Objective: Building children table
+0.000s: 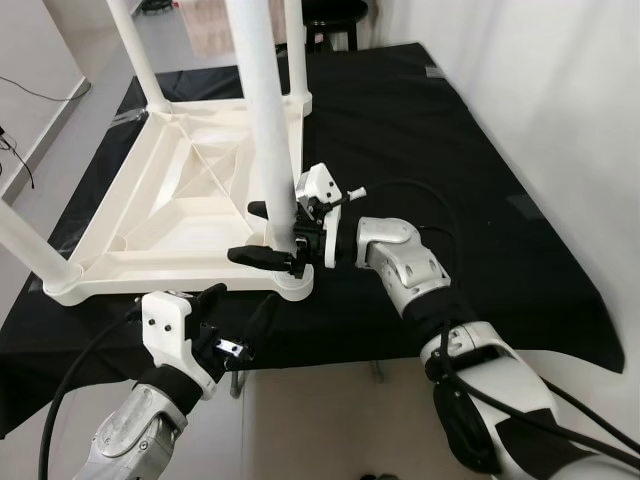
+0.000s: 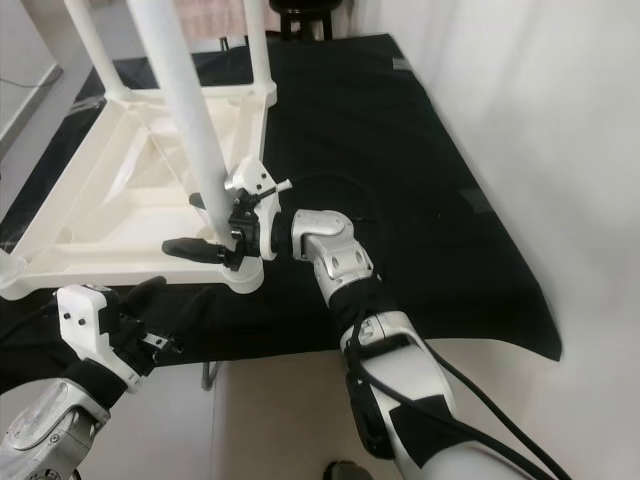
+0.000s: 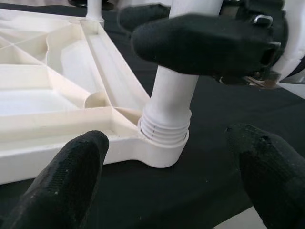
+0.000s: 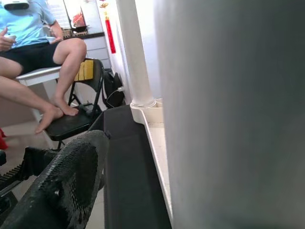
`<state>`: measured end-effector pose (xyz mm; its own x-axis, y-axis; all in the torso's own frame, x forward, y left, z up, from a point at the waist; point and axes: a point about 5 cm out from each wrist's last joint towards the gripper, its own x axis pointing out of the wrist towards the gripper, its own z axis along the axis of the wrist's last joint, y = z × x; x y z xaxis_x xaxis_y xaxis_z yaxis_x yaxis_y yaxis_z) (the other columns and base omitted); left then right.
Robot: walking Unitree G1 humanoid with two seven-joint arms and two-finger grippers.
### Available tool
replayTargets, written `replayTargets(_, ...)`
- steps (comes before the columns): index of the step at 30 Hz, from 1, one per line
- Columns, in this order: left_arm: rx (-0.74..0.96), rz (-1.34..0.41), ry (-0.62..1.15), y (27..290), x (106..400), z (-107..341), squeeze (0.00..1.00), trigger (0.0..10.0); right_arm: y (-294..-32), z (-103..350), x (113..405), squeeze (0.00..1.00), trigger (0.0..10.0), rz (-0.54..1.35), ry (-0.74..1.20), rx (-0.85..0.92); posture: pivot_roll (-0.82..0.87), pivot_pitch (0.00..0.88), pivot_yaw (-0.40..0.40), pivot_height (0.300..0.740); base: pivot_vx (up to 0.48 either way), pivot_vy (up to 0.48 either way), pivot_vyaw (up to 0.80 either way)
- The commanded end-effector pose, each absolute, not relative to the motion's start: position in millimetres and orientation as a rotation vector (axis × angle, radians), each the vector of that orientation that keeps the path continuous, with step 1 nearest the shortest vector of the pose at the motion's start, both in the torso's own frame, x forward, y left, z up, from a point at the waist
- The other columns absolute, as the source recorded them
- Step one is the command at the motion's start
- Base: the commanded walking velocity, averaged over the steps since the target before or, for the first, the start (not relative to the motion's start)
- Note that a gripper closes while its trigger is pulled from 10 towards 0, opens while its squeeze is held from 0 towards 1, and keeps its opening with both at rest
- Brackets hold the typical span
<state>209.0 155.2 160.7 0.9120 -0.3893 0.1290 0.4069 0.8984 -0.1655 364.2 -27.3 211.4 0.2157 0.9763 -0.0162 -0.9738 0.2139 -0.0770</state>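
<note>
The children's table (image 1: 170,215) is lying upside down on the black-covered work surface (image 1: 430,170), its ribbed white underside facing up and its white legs standing in the corner sockets. The near leg (image 1: 268,120) is rising from the socket (image 1: 292,282) at the table's near-right corner, just inside the near edge of the black surface, with its long axis almost upright and only slightly tilted.

The right gripper (image 1: 275,232) is reaching in from the right and holding its open fingers around this leg low down, one black finger on each side of the tube, just above the socket. In the left wrist view the threaded collar (image 3: 164,129) at the leg's foot is showing a few ridges above the socket rim, so the leg is probably not yet fully seated.

The left gripper (image 1: 235,320) is hovering below and in front of that same corner, off the near edge, its fingers (image 3: 71,181) spread wide and holding nothing, aimed at the socket.

The right arm is the one at the leg; any turning or pressing would be running along that upright axis, down into the corner, with the left gripper well placed to steady the corner.

A person (image 4: 33,43) is sitting on a white table with their feet on a chair (image 4: 76,119) in the background.
</note>
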Motion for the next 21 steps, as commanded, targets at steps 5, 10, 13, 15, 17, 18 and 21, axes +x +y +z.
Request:
replayTargets(5,-0.183,-0.409,-0.059,151,194,150,0.00,10.0,-28,212,370,0.00,0.0,1.336,-0.005,-0.090,0.05,0.058,-0.005,0.740,0.000,0.000,0.00)
replayTargets(10,-0.200,-0.417,-0.071,148,195,150,0.00,10.0,-43,202,370,0.00,0.0,1.342,0.015,-0.118,0.03,0.062,0.004,0.740,0.000,0.000,0.00)
replayTargets(13,-0.214,-0.419,-0.078,148,194,152,0.00,10.0,-64,186,371,0.00,0.0,1.268,0.063,-0.235,0.01,0.079,0.014,0.740,0.000,0.000,0.00)
replayTargets(15,-0.215,-0.419,-0.080,147,194,152,0.00,10.0,-72,181,372,0.00,0.0,1.221,0.081,-0.269,0.01,0.082,0.013,0.740,0.000,0.000,0.00)
replayTargets(17,-0.221,-0.420,-0.085,148,192,154,0.00,10.0,-79,174,372,0.00,0.0,1.139,0.099,-0.273,0.01,0.100,0.012,0.740,0.000,0.000,0.00)
replayTargets(18,-0.224,-0.420,-0.089,149,192,155,0.00,10.0,-74,164,364,0.00,0.0,1.073,0.106,-0.273,0.01,0.107,0.010,0.740,0.000,0.000,0.00)
replayTargets(21,-0.227,-0.420,-0.094,150,191,156,0.00,10.0,-56,139,335,0.00,0.0,0.849,0.140,-0.217,0.00,0.117,0.010,0.740,0.000,0.000,0.00)
